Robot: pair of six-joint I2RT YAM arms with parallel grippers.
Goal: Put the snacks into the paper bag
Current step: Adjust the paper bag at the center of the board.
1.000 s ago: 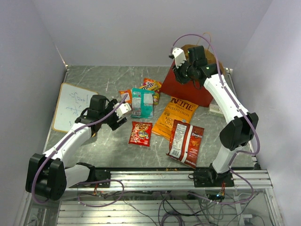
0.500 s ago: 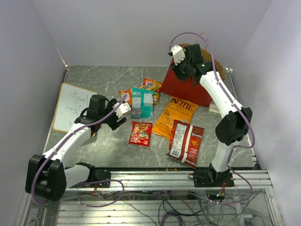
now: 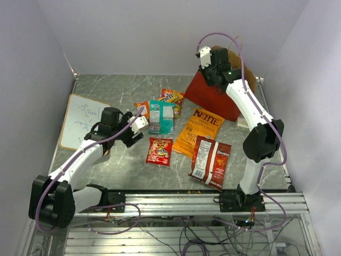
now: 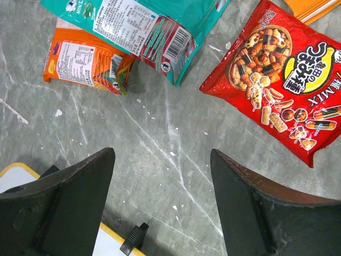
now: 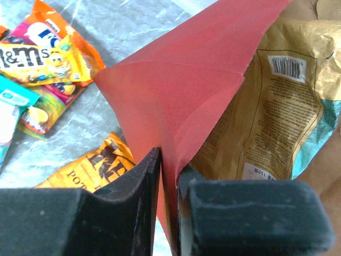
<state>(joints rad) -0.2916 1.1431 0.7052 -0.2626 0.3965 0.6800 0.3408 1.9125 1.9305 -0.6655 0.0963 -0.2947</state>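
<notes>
Only a tan bag [image 5: 266, 106] lay inside the paper bag [image 3: 216, 101], which stood toward one o'clock on the table [image 3: 106, 90]. The right gripper [image 5: 169, 176] had its fingers clamped on that bag's red wall. Left to pack at the centre were the big red chip bag [image 3: 210, 162], orange chip bag [image 3: 200, 130], teal pack [image 3: 161, 116], small red pack [image 3: 159, 151] and candy packs [image 3: 171, 97]. The left gripper [image 4: 162, 176], fingers wide apart and empty, hovered over bare table at nine o'clock of the teal pack. A white board [image 3: 82, 120] lay beyond at nine o'clock.
</notes>
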